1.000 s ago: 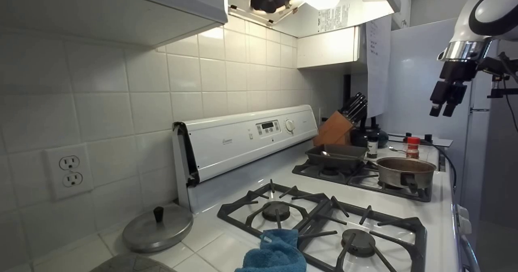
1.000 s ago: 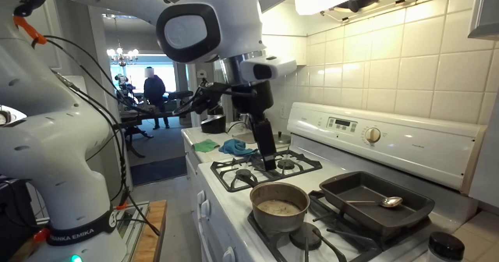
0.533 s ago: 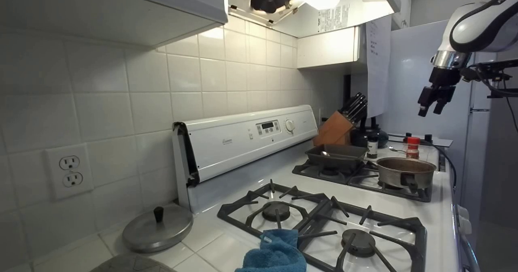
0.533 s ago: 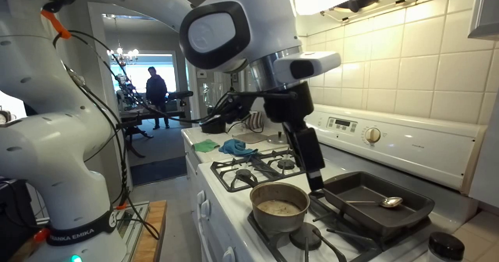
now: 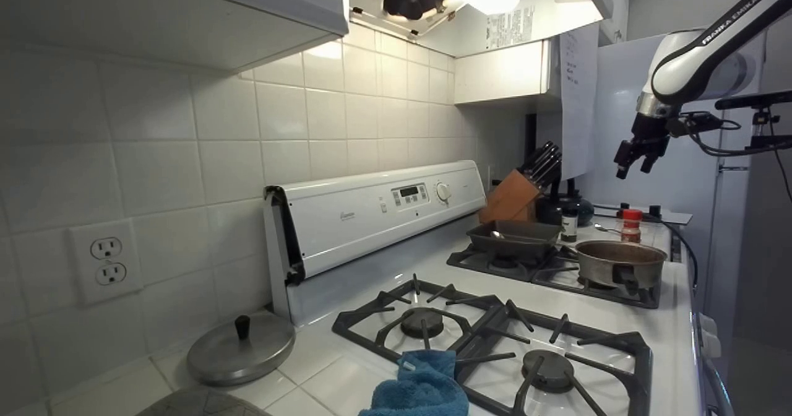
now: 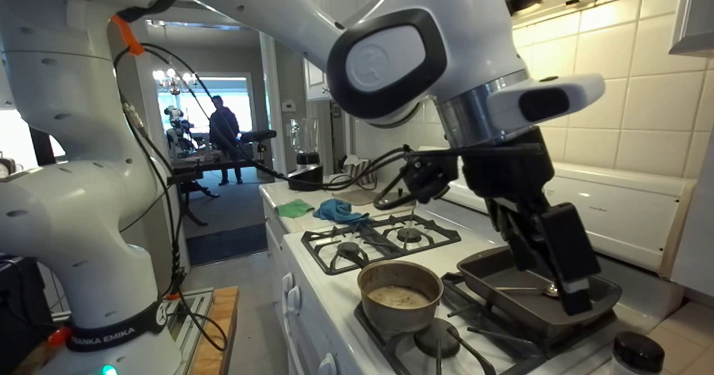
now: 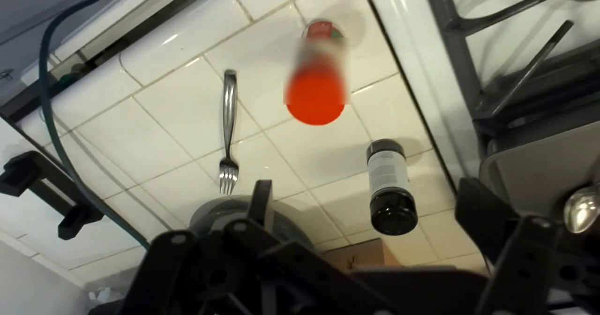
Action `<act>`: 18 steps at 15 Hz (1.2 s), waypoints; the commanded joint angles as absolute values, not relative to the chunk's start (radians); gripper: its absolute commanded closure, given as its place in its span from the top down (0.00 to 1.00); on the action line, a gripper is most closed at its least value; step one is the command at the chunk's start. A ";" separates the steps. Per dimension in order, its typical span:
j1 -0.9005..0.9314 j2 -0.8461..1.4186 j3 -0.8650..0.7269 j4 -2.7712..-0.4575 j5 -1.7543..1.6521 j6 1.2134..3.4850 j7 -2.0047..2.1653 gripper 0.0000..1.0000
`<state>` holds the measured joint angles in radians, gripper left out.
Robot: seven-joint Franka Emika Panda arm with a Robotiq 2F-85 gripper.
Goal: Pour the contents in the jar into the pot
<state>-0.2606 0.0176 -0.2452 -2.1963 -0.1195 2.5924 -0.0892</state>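
The pot, a worn metal saucepan with a dark handle, sits on a burner in both exterior views (image 5: pixel 619 270) (image 6: pixel 399 315); pale contents show inside. Two jars stand upright on the tiled counter. One has a red cap (image 5: pixel 631 225) and shows at the top of the wrist view (image 7: pixel 316 97). The other has a black cap and pale label (image 5: pixel 569 227); it shows in the wrist view (image 7: pixel 389 172) and, cut off by the frame, in an exterior view (image 6: pixel 637 355). My gripper (image 6: pixel 549 283) is open and empty, high above; in the wrist view the black-capped jar appears between its fingers.
A dark baking pan (image 6: pixel 558 313) holding a spoon sits beside the pot. A fork (image 7: pixel 228 118), a knife block (image 5: pixel 510 198) and a dark round vessel (image 5: pixel 566 208) stand or lie near the jars. A cable (image 7: pixel 70 165) crosses the counter. The range hood (image 5: pixel 575 7) hangs overhead.
My arm and open gripper have moved steadily, leftward in an exterior view and rightward and nearer in another, to above the baking pan's side. The pot, jars and pan have not moved.
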 commanded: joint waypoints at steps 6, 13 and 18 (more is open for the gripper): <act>-0.256 0.177 -0.245 -2.041 -0.094 2.639 -0.049 1.00; -0.270 0.213 -0.223 -2.022 -0.035 2.670 -0.096 1.00; -0.313 0.258 -0.151 -2.019 0.152 2.758 -0.281 1.00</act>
<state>-0.2749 0.2246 -0.2000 -2.0283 0.0598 2.7034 -0.1741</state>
